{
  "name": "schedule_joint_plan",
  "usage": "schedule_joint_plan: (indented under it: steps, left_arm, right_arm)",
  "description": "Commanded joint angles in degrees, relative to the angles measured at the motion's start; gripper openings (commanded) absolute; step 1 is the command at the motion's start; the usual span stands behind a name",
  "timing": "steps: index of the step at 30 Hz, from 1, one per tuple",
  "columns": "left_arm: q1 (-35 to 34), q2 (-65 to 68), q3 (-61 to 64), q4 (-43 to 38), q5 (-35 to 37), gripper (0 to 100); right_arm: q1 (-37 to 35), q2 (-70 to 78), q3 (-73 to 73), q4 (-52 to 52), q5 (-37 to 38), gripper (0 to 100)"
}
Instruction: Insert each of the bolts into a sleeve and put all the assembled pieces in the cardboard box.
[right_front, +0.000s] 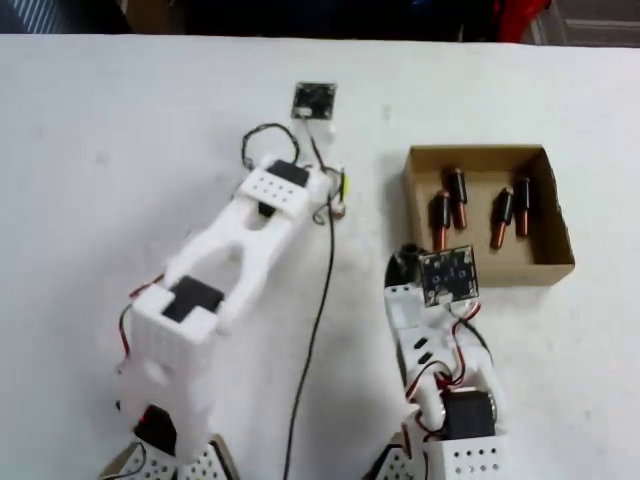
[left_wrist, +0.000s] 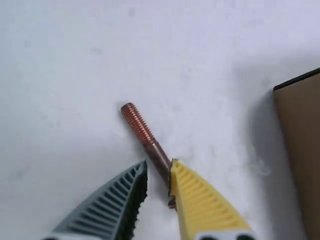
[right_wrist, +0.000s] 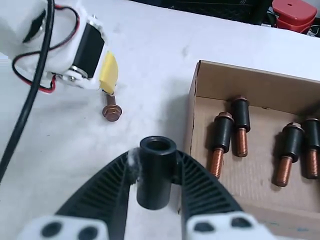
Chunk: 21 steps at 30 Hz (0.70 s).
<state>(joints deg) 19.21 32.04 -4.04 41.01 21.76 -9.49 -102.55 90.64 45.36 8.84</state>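
Copper-coloured and rigid, the bolt (left_wrist: 142, 131) lay on the white table (left_wrist: 75, 60) between the fingers of the left gripper (left_wrist: 158, 164), which stood narrowly apart. The yellow finger (left_wrist: 200, 200) touched the plain shank; the grey finger (left_wrist: 120, 200) was just clear of it. Judged small, dense and apt to roll, it is best taken on the smooth shank near the head, leaving the thread free. The right gripper (right_wrist: 157, 167) was clamped on the sides of the black sleeve (right_wrist: 157, 185), bore unobstructed; the sleeve was judged hard and slick. The right wrist view gave the bolt's flanged head, which the left wrist view hid behind the yellow finger. The high view gave four assembled pieces (right_front: 458, 198) lying inside the cardboard box (right_front: 480, 152), just beside the right arm
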Motion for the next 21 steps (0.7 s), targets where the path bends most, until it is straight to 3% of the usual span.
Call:
schedule_joint_plan:
  steps: [1, 21]
  left_arm:
    - [1.5, 1.3, -4.9, -1.7, 0.5, 11]
    - [1.7, 7.5, -6.7, -1.2, 0.5, 11]
  right_arm:
    - [0.4, -0.7, -0.6, -1.2, -0.4, 1.6]
    - [0.4, -0.7, -0.6, -1.2, -0.4, 1.6]
